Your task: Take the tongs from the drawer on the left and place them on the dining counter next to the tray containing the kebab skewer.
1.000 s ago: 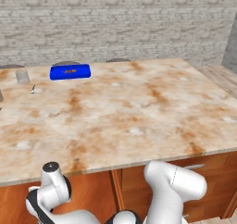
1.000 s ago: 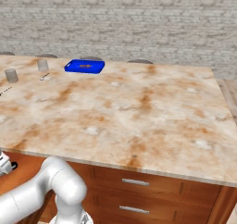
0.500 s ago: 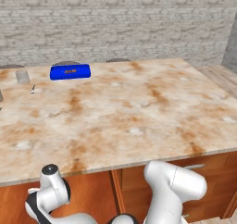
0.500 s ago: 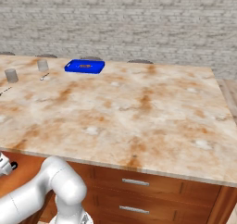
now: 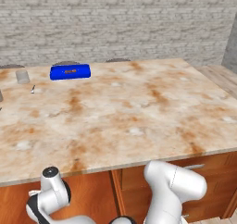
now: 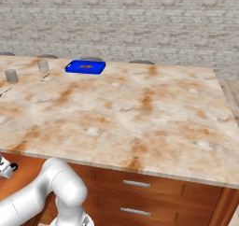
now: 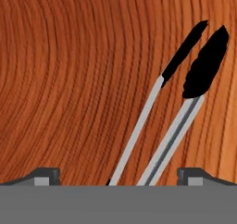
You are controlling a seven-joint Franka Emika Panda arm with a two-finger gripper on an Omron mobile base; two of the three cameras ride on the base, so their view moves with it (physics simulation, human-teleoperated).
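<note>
Clearly the tongs [image 7: 171, 107] are a light, stiff thing: two thin grey metal arms with black ends, lying flat on the drawer [image 7: 65, 79] floor. Thin smooth metal will likely be slippery, and the two arms probably spring toward each other when squeezed, so a loose pinch could let them twist or slide out. In the hand view they run from about 6 o'clock up to 1 o'clock, the black tips apart at the top, the grey shafts drawing together toward the bottom edge. The best hold looks to be across both shafts where they run close together, squeezing them as one bar, rather than at the splayed black ends.

The fingers [image 7: 119, 174] are spread wide and empty, one tip at either side of the shafts, so the tongs lie between them but untouched. The hand looks straight down into the drawer, low and at the robot's left, below the table [image 5: 139, 121] edge; in the base views the arm folds down in front of the cabinets. Far across the table, at 11 o'clock in the left base view, sits the blue tray [image 5: 70, 71] with the skewer [image 5: 70, 71] in it.
</note>
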